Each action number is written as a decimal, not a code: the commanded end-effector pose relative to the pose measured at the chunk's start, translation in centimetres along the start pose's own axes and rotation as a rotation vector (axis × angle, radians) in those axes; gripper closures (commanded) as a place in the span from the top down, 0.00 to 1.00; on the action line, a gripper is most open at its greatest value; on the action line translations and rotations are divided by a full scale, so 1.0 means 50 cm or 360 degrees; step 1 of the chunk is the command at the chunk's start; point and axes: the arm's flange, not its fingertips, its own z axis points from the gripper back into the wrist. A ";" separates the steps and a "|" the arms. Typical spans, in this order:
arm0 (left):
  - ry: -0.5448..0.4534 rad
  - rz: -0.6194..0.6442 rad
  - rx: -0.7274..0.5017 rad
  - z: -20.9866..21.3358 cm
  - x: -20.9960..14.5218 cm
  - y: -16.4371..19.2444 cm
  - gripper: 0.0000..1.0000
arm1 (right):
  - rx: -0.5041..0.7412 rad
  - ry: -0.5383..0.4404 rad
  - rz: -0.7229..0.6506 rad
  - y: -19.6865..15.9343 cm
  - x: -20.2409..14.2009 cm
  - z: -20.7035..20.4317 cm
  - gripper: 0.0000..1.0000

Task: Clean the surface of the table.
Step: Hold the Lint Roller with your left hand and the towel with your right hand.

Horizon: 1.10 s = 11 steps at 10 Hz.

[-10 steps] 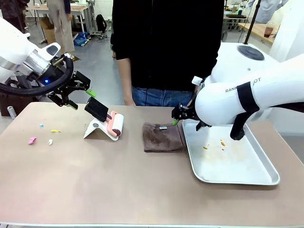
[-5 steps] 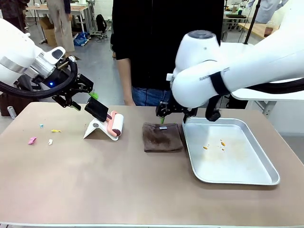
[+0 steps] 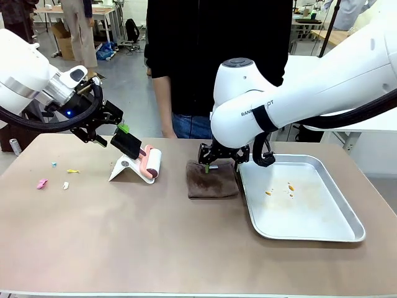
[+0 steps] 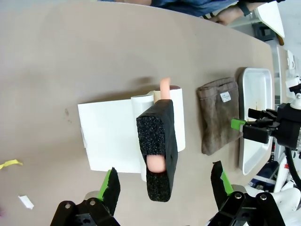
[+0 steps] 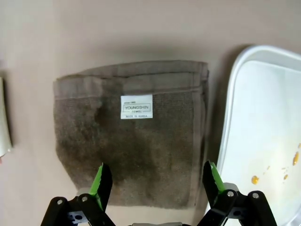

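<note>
My right gripper (image 5: 155,184) hangs spread just above the brown towel (image 5: 141,150), which lies flat on the table (image 3: 124,236) beneath it. I should descend straight, pads astride the near fold, clear of the tray (image 5: 263,117) beside it. My left gripper (image 4: 164,183), also spread, faces the roller handle (image 4: 157,141).

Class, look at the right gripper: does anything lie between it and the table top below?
Yes. A folded brown towel lies on the table directly under the open right gripper, beside the metal tray.
</note>
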 end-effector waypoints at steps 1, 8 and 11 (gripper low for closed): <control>0.0004 -0.0038 -0.0091 -0.003 0.006 0.009 1.00 | -0.0069 -0.0023 -0.0078 0.015 0.005 -0.002 1.00; 0.0012 0.0011 -0.0191 -0.039 0.007 0.014 1.00 | -0.0071 -0.0008 -0.0138 0.012 0.021 -0.029 1.00; 0.0015 0.0023 -0.0174 -0.044 0.007 0.009 1.00 | -0.0106 0.0014 -0.0149 0.015 0.025 -0.049 1.00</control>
